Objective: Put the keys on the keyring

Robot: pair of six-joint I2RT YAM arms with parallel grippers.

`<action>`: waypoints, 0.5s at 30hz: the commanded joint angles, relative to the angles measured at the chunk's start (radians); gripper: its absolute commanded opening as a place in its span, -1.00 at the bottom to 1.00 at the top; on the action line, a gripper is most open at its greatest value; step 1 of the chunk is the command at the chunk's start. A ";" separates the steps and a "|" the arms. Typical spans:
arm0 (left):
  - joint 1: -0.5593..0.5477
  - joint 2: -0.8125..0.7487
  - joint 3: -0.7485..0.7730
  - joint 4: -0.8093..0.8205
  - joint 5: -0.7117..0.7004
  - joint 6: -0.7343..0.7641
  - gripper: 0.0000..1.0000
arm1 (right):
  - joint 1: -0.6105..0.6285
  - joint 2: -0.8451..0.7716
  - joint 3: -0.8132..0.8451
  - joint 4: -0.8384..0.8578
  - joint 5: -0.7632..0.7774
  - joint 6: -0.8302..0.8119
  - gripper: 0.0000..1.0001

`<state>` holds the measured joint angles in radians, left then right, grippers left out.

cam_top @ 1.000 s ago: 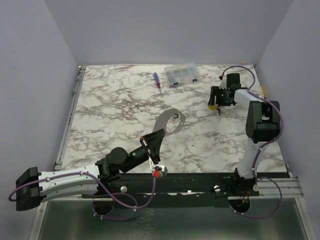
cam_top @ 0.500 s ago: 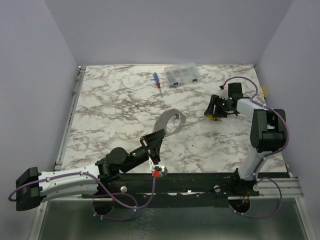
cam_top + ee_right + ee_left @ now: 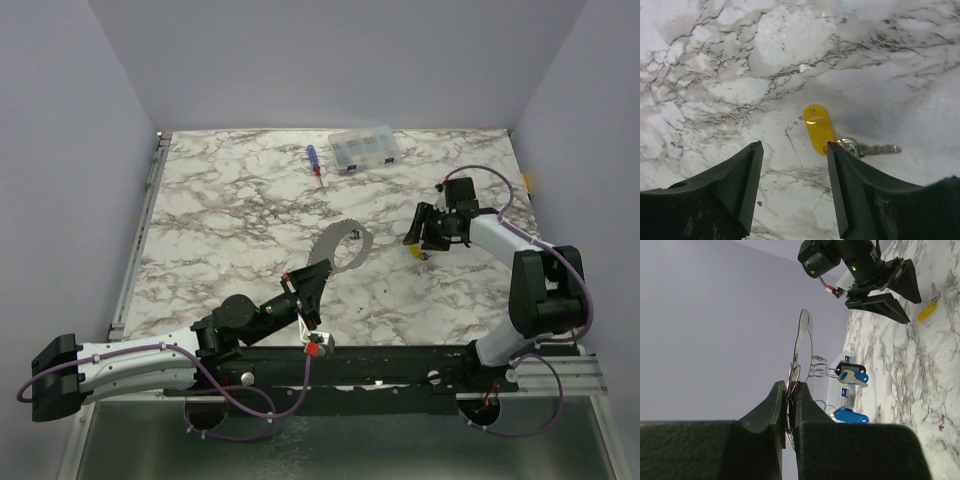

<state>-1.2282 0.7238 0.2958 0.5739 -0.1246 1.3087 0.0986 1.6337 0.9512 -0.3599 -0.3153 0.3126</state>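
Note:
My left gripper (image 3: 311,283) is shut on the rim of the large grey keyring (image 3: 338,246) and holds it up flat above the table. In the left wrist view the keyring (image 3: 803,344) rises from my closed jaws (image 3: 790,399), with two blue-headed keys (image 3: 852,375) hanging from small wire loops on it. My right gripper (image 3: 418,237) is open and tilted down over a yellow-headed key (image 3: 412,252) lying on the marble. In the right wrist view the yellow key (image 3: 819,129) lies just beyond my open fingers (image 3: 794,167), its metal blade (image 3: 875,148) pointing right.
A blue-and-red screwdriver (image 3: 314,163) and a clear compartment box (image 3: 365,150) lie at the back of the marble table (image 3: 230,200). The purple walls close in on the left, back and right.
My right gripper has moved toward the front and is over the yellow key. My left gripper and the keyring have stayed put.

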 commanded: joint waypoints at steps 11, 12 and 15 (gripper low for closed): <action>-0.005 -0.014 0.003 0.016 0.036 0.001 -1.00 | 0.167 -0.094 -0.075 -0.109 0.591 0.501 0.24; -0.004 -0.015 0.003 0.015 0.036 0.001 -1.00 | 0.169 -0.088 -0.077 -0.111 0.601 0.532 0.24; -0.005 -0.014 0.002 0.012 0.036 0.001 -1.00 | 0.171 -0.068 -0.074 -0.117 0.645 0.615 0.17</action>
<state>-1.2282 0.7238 0.2958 0.5625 -0.1192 1.3083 0.2703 1.5356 0.8848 -0.4347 0.1879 0.7574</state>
